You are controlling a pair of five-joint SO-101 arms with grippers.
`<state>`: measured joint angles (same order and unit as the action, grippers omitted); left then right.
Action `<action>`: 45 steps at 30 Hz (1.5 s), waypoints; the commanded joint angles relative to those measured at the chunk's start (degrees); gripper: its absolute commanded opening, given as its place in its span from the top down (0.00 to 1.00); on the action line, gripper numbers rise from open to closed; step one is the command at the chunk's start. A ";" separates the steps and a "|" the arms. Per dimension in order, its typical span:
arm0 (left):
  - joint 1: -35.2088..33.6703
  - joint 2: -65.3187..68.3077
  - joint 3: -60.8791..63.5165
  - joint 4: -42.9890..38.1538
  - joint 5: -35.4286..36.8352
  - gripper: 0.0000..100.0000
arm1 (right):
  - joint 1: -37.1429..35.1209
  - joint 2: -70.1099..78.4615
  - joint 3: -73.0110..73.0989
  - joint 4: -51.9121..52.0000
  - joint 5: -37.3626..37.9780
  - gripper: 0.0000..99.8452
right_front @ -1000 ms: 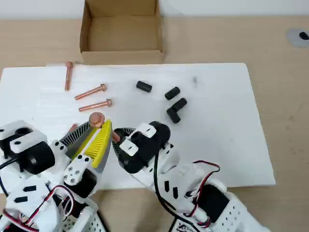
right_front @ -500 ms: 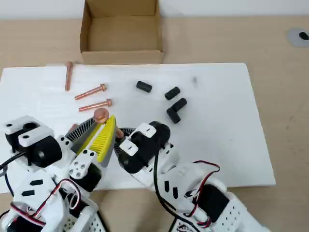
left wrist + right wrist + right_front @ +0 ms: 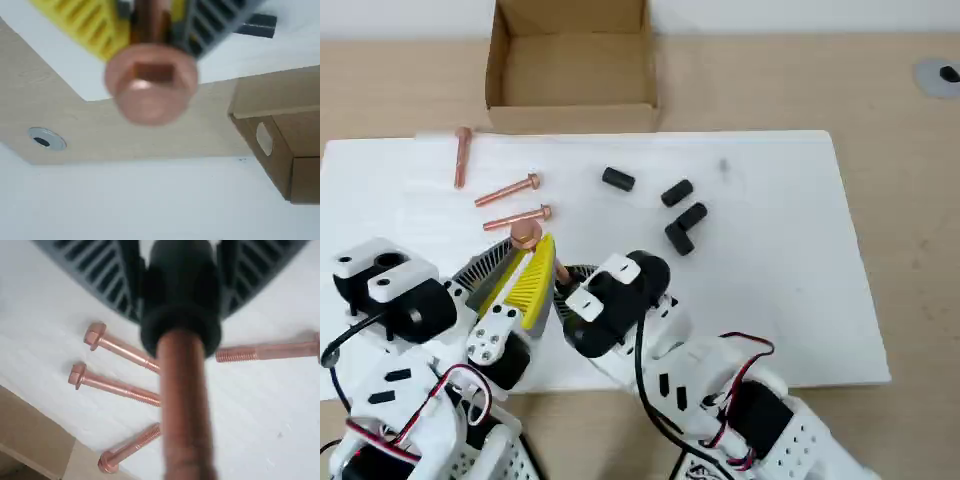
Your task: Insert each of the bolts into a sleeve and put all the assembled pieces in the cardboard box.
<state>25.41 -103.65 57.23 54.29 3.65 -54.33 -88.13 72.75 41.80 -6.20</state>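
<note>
Left hand (image 3: 527, 252) pinches a bolt (image 3: 525, 236) by its shank; right hand (image 3: 180, 270) pinches a black sleeve (image 3: 181, 295) — bolt tip entered in the sleeve, above the white sheet (image 3: 770, 280), well apart from the cardboard box (image 3: 572, 118).

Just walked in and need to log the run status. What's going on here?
Two arms are mating a bolt and a sleeve above the white sheet. The left end effector grips a copper bolt just below its head. The right end effector holds a black sleeve, with the bolt's shank pushed into it. Loose bolts and loose sleeves lie on the sheet. The cardboard box at the far edge has nothing in it yet.
</note>
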 commanded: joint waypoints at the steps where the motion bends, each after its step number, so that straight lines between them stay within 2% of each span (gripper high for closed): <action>1: -1.67 -0.04 0.62 -1.41 -0.44 0.99 | -0.84 -1.19 -1.71 -1.23 -0.53 0.99; 10: 1.49 -0.04 1.93 -1.58 1.76 0.99 | -0.75 -1.19 -1.63 -1.23 -0.53 0.99; 21: 1.76 -0.04 1.85 -0.18 1.67 0.99 | -0.75 -1.19 -1.45 -1.23 -0.53 0.99; 26: 1.76 -0.04 0.79 5.19 3.69 0.86 | -0.75 -1.01 -1.36 -1.14 -0.26 0.99; 35: 1.67 0.13 -0.26 10.81 10.02 0.81 | -0.75 -0.84 -1.36 -1.14 -0.26 0.99; 45: 1.67 0.40 -5.19 15.65 9.93 0.80 | -0.75 -0.75 -1.36 -1.05 -0.26 0.99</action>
<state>26.46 -103.56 55.47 69.41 13.23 -54.33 -88.13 72.75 41.89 -6.20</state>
